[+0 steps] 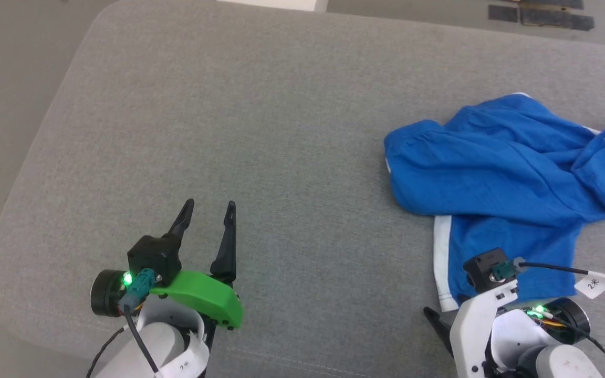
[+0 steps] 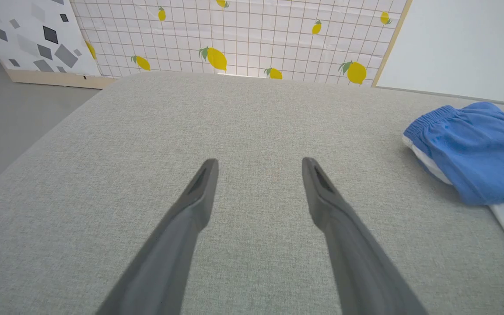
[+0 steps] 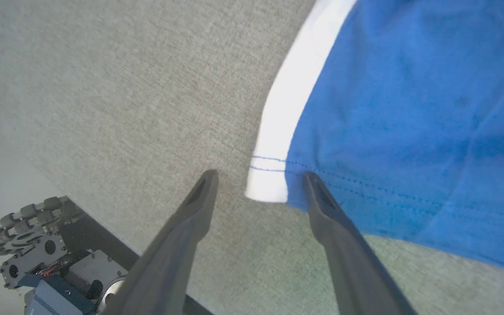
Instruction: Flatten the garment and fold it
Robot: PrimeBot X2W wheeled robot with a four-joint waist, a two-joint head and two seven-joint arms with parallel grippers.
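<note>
The garment (image 1: 507,173) is a crumpled pair of bright blue shorts with white stripe trim, lying at the right of the grey padded table (image 1: 229,105). My right gripper (image 3: 259,175) stands open at the garment's near edge. The white-striped hem corner (image 3: 267,188) lies just beyond and between its fingertips, and nothing is gripped. In the head view my right wrist (image 1: 486,310) covers part of that hem. My left gripper (image 1: 208,207) is open over bare table, well to the left of the shorts. The gathered waistband (image 2: 427,120) appears at the right of the left wrist view.
The table's rounded left corner (image 1: 24,178) drops to grey floor. Dark tape strips (image 1: 544,16) lie on the floor beyond the far edge. A lemon-patterned panel (image 2: 234,35) stands behind the table. My wheeled base (image 3: 24,223) sits below the near edge.
</note>
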